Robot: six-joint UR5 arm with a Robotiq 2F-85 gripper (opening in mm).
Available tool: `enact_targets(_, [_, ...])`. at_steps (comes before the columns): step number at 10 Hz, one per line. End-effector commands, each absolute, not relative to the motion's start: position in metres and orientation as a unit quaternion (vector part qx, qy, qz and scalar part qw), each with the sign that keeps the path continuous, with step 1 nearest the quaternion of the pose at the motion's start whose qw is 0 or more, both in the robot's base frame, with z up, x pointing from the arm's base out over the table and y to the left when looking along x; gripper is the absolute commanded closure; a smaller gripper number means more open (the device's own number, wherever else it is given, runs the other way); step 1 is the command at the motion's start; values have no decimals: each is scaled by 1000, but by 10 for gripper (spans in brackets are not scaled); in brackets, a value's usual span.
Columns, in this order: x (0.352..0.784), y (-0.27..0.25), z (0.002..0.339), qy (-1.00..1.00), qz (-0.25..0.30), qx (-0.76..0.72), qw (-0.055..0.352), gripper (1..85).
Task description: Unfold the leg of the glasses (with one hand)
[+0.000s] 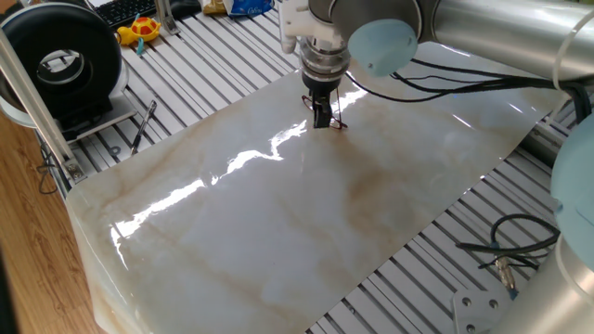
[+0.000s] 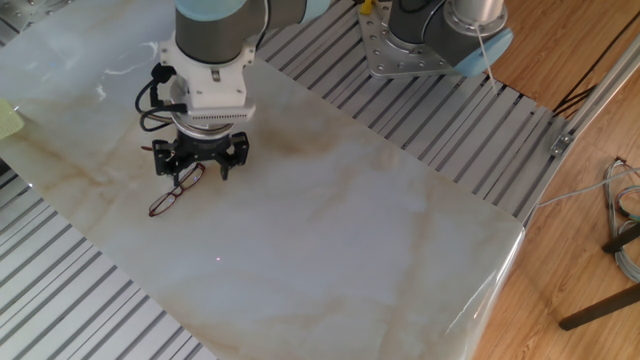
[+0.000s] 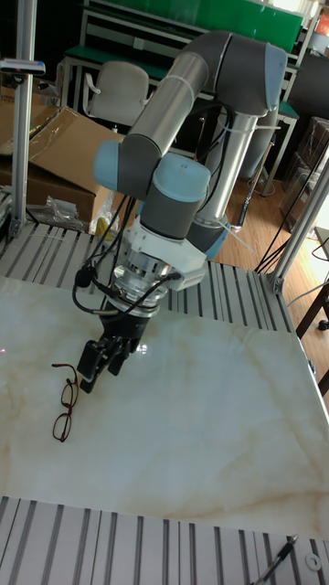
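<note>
One gripper (image 2: pixel 201 164) is poised at the glasses (image 2: pixel 176 190), left of centre.
Jaws appear widely parted, not yet around a temple arm; contact cannot be confirmed. Swinging that leg outward is called for next.

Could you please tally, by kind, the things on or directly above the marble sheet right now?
Glasses: 1
Gripper: 1
Total: 2
</note>
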State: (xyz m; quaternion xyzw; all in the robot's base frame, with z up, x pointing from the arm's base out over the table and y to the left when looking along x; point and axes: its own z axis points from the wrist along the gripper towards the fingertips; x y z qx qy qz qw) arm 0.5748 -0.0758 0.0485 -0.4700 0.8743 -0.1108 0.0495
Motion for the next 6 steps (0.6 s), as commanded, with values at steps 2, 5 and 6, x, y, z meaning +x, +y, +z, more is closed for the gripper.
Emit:
enact_targets(2, [559, -86, 42, 864, -104, -490, 50, 137])
enact_targets(5, [549, -91, 42, 854, -103, -509, 45, 143])
enact_targets(6, [547, -94, 41, 852, -105, -511, 45, 153])
